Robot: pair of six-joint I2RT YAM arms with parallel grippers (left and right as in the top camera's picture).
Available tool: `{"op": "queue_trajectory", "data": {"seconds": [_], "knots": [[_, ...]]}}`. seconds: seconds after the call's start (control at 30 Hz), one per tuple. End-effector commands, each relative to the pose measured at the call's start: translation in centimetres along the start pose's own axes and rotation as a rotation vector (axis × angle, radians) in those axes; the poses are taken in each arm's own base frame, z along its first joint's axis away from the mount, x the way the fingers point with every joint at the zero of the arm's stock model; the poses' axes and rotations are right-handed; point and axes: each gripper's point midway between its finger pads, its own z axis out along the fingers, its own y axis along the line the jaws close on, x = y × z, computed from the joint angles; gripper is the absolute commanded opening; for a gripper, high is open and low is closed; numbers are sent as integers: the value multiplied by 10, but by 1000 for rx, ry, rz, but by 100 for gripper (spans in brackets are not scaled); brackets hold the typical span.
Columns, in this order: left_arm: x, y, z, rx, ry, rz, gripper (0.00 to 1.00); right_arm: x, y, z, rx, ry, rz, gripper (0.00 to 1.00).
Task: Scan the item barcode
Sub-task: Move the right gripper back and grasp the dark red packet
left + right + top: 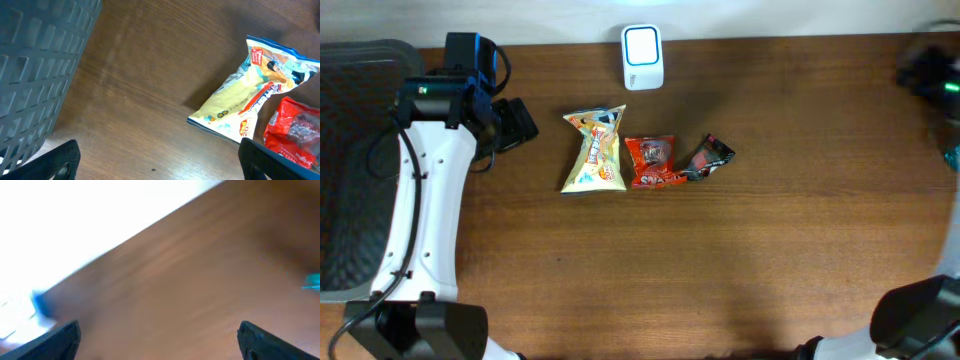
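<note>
Three snack items lie in a row mid-table: a yellow bag (593, 150), a red packet (650, 161) and a small black-and-red packet (708, 158). A white scanner (642, 56) stands at the table's far edge behind them. My left gripper (517, 125) is left of the yellow bag, open and empty. In the left wrist view the left gripper (160, 167) has bare wood between its fingers, with the yellow bag (245, 97) and red packet (295, 132) ahead to the right. My right gripper (930, 72) is a blur at the far right; in the right wrist view it (160, 345) is open over bare wood.
A grey mesh basket (350, 150) sits on the table's left end, close to the left arm, and fills the left of the left wrist view (35, 65). Both arm bases stand at the near edge. The right wrist view is motion-blurred.
</note>
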Motion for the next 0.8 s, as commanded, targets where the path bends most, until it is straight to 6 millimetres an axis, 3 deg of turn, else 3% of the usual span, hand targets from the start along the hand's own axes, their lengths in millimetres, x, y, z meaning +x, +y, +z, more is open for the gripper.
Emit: {"op": "queue_trajectory", "data": {"seconds": [0.0,0.07,0.13,0.2,0.27,0.33,0.43,0.57,0.67,0.77], "knots": [[0,1,1,-3,2,-11,99,68,102,23,-278,232,-73,99],[0,1,1,-3,2,-11,99,126,138,42,-293,418,-67,98],[0,1,1,-2,2,-11,99,172,175,45,-352,573,-30,98],[0,1,1,-3,2,-11,99,204,190,50,-324,638,-98,94],[0,1,1,-3,2,-11,99,224,179,64,-97,635,-23,79],[0,1,1,-3,2,-11,99,245,167,75,136,589,51,78],[0,1,1,-3,2,-11,99,268,163,91,311,511,81,79],[0,1,1,-3,2,-11,99,293,150,125,385,516,80,78],[0,1,1,-3,2,-11,99,306,145,142,396,537,80,66],[0,1,1,-3,2,-11,99,306,147,144,386,532,78,54]]}}
